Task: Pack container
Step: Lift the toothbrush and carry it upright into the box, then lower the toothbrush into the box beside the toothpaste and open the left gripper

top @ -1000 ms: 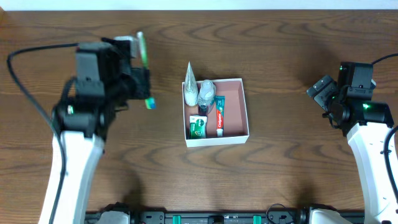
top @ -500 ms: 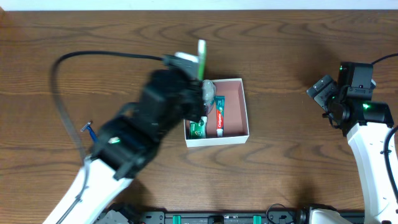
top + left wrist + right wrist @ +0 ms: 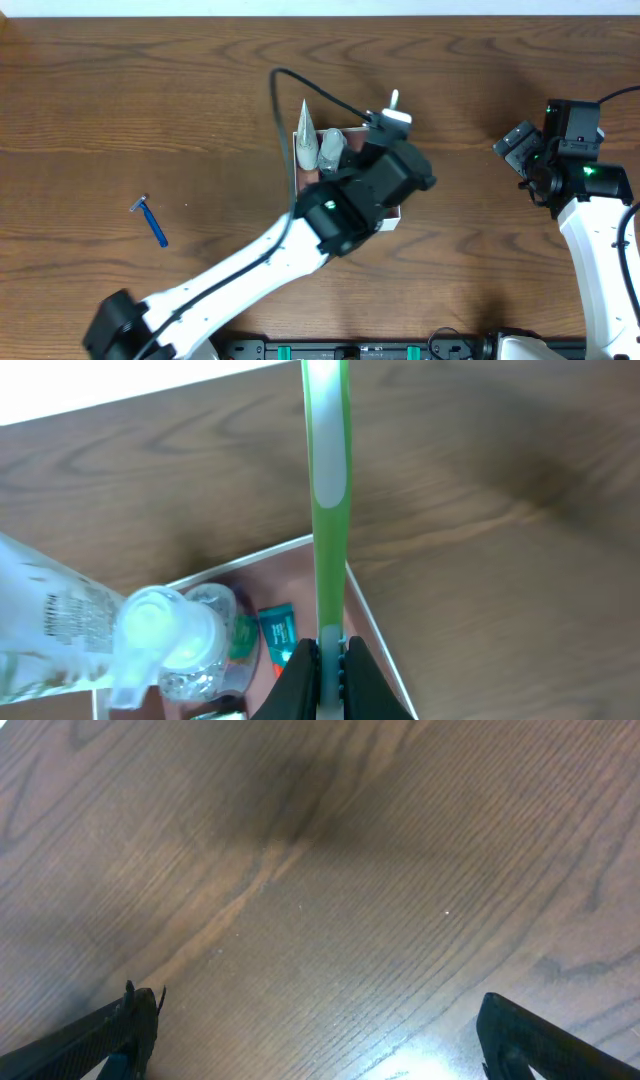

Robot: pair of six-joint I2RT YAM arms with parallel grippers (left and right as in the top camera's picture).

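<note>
The container (image 3: pixel 352 129) sits mid-table, a shallow white-walled box with a pinkish floor (image 3: pixel 290 575). My left arm covers most of it from above. My left gripper (image 3: pixel 328 652) (image 3: pixel 388 140) is shut on a green toothbrush (image 3: pixel 327 480), which points out over the box's far right wall (image 3: pixel 375 622). The toothbrush tip (image 3: pixel 394 98) pokes out past the wrist. Inside the box lie a clear capped bottle (image 3: pixel 165 635) (image 3: pixel 331 148), a white tube (image 3: pixel 305 135) and a green-and-white toothpaste (image 3: pixel 280 630). My right gripper (image 3: pixel 520 150) (image 3: pixel 325 1040) is open over bare wood at the right.
A blue razor (image 3: pixel 152 222) lies on the wooden table far left of the box. The left arm's black cable (image 3: pixel 300 85) loops over the box's back edge. The right arm's base stands at the table's front edge, right of centre.
My left arm has swung from the table's left side to over the container, carrying the toothbrush. The blue razor, hidden a second ago, has come into view. The right arm has not moved.
</note>
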